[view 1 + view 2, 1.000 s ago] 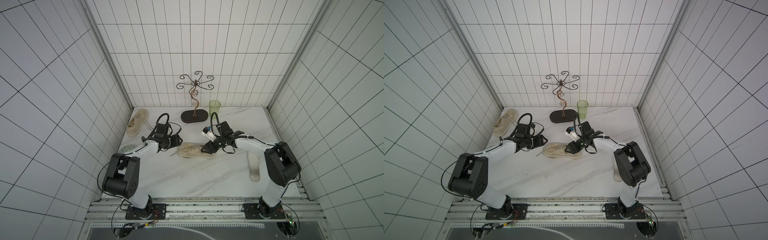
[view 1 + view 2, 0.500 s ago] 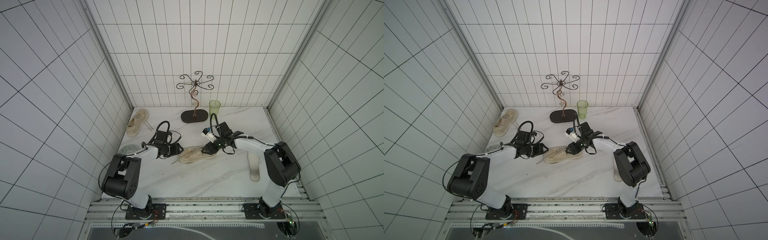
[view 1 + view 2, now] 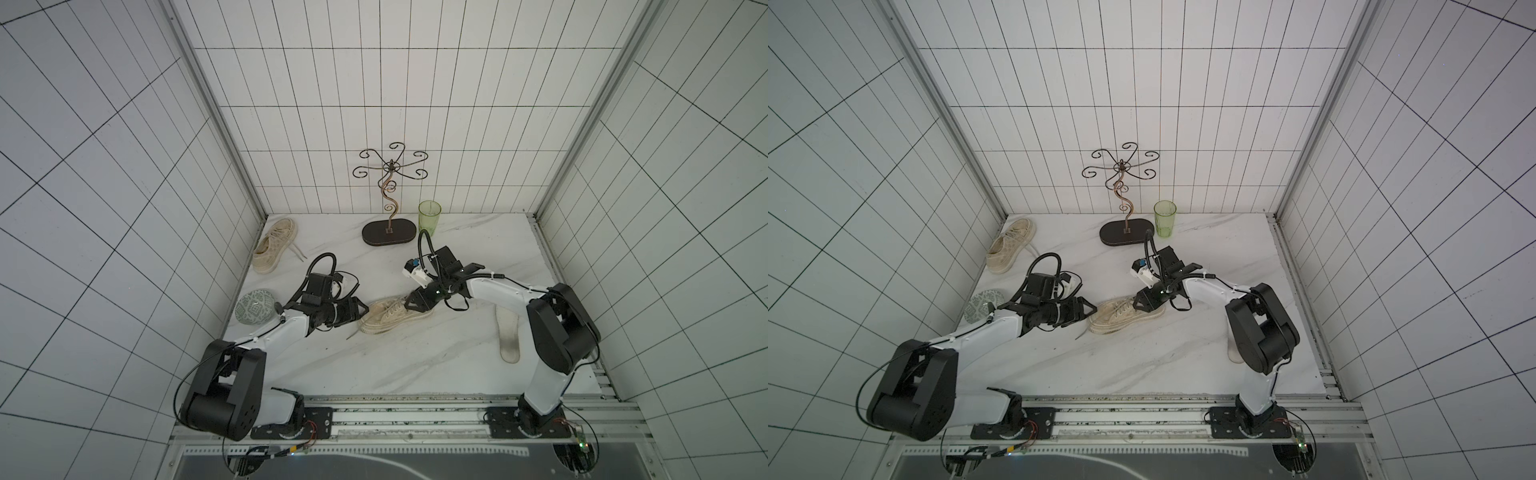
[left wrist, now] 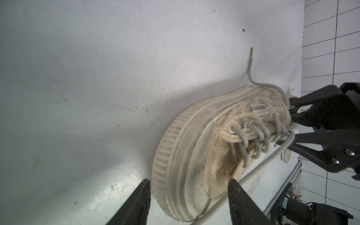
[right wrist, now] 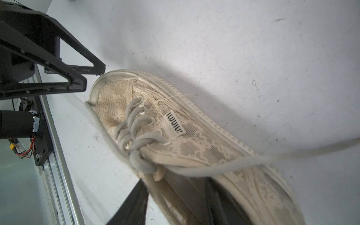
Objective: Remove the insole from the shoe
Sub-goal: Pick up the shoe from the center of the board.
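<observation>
Progress is looking early for the shoe (image 3: 395,318) being worked on: it is lying on its sole in the middle of the table (image 3: 415,374), toe pointing left and heel right, and no insole is showing outside its mouth. A loose insole (image 3: 509,336) is already lying near the right edge, well apart from this shoe, and a second shoe (image 3: 274,245) is sitting at the far left; which shoe that insole belongs to I am not able to tell. The left gripper (image 3: 365,309) is standing open right at the toe, holding nothing and seemingly placed to brace it. The right gripper (image 3: 409,305) is reaching in at the heel end with its jaws partly apart. Left to do, as I am judging it: catching the insole inside and drawing it out through the opening. Both top views are giving the layout but are hiding the shoe's mouth under the right gripper. The right wrist view is supplying that part: the shoe's collar (image 5: 175,196) is passing between the fingers (image 5: 136,206), yet the inside is dark and blurred, so whether they are pinching anything I cannot tell. The left wrist view is showing the toe sitting between the left fingertips (image 4: 144,196), with a lace (image 4: 250,72) trailing onto the table.
</observation>
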Action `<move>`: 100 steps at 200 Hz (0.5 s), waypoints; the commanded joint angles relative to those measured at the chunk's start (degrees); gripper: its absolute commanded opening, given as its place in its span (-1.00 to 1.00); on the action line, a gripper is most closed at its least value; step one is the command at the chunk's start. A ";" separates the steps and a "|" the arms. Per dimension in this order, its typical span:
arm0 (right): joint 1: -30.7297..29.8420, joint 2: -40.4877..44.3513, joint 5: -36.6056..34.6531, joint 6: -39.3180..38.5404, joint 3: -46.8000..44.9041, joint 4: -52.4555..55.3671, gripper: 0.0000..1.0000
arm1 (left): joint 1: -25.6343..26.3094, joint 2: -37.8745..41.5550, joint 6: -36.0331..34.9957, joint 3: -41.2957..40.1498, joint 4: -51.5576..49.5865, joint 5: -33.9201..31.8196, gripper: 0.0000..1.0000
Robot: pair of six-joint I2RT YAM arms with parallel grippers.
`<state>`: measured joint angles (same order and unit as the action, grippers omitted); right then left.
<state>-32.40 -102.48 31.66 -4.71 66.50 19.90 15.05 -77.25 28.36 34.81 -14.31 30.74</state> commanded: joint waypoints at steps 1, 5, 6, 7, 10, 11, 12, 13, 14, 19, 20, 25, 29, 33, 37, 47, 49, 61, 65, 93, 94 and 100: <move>-0.52 -0.79 -2.02 0.82 1.54 2.53 -0.05 | 1.62 -0.36 0.82 -1.53 -0.08 -0.14 0.25; -0.48 -0.78 -2.02 0.90 1.53 2.51 -0.05 | 1.71 -0.70 0.82 -1.71 -0.32 -0.53 0.24; -0.47 -0.79 -2.07 0.92 1.53 2.51 -0.05 | 1.73 -0.83 0.78 -1.78 -0.39 -0.65 0.24; -0.47 -0.75 -2.10 0.97 1.53 2.56 -0.05 | 1.73 -0.90 0.84 -1.81 -0.47 -0.75 0.24; -0.55 -0.65 -2.13 0.96 1.53 2.56 -0.05 | 1.78 -1.15 0.88 -2.02 -0.65 -0.98 0.24; -0.51 -0.63 -2.13 1.03 1.57 2.54 -0.05 | 1.80 -1.28 0.94 -2.02 -0.69 -1.05 0.24; -0.49 -0.67 -2.13 1.07 1.55 2.52 -0.05 | 1.82 -1.39 0.97 -2.11 -0.70 -1.13 0.24; -0.52 -0.64 -2.13 1.09 1.58 2.52 -0.05 | 1.82 -1.40 0.98 -2.20 -0.71 -1.17 0.24; -0.54 -0.68 -2.13 1.10 1.56 2.51 -0.05 | 1.82 -1.49 0.94 -2.29 -0.72 -1.23 0.24; -0.55 -0.69 -2.13 1.18 1.57 2.51 -0.05 | 1.83 -1.69 1.05 -2.56 -0.63 -1.43 0.24; -0.55 -0.65 -2.08 1.19 1.55 2.56 -0.05 | 1.87 -1.73 1.07 -2.64 -0.63 -1.50 0.24; -0.48 -0.62 -2.06 1.14 1.55 2.57 -0.05 | 1.84 -1.76 1.14 -3.00 -0.70 -1.86 0.24; -0.47 -0.52 -2.04 1.25 1.53 2.51 -0.05 | 1.87 -1.65 1.30 -3.13 -0.69 -2.30 0.24; -0.51 -0.45 -2.00 1.27 1.53 2.45 -0.05 | 1.88 -1.46 1.41 -3.40 -0.53 -2.79 0.24; -0.51 -0.44 -1.99 1.28 1.53 2.42 -0.05 | 1.91 -1.22 1.64 -3.66 -0.30 -3.16 0.23; -0.49 -0.37 -1.93 1.36 1.53 2.48 -0.05 | 1.84 -0.82 2.12 -4.23 0.64 -3.20 0.23; -0.54 -0.38 -1.95 1.41 1.59 2.48 -0.05 | 1.89 -0.82 2.31 -4.40 0.91 -3.16 0.23; -0.47 -0.42 -2.03 1.61 1.62 2.40 -0.05 | 2.08 -0.97 3.41 -4.93 2.25 -1.74 0.21; -0.55 -0.38 -2.08 1.70 1.62 2.42 -0.06 | 2.22 -1.13 3.79 -5.13 2.69 -0.97 0.21; -0.47 -0.70 -3.13 2.73 1.65 2.09 -0.06 | 4.70 -1.24 8.83 -8.47 7.78 2.39 0.21; -0.47 -0.70 -3.11 2.75 1.63 2.12 -0.06 | 4.80 -1.19 9.13 -8.63 8.10 2.48 0.21; -0.48 -0.75 -3.14 3.01 1.54 1.87 -0.06 | 5.34 -1.14 10.48 -9.67 9.68 2.97 0.20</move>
<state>-32.42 -102.48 30.30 -3.09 66.50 19.99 17.96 -78.39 33.56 29.10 -8.80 30.94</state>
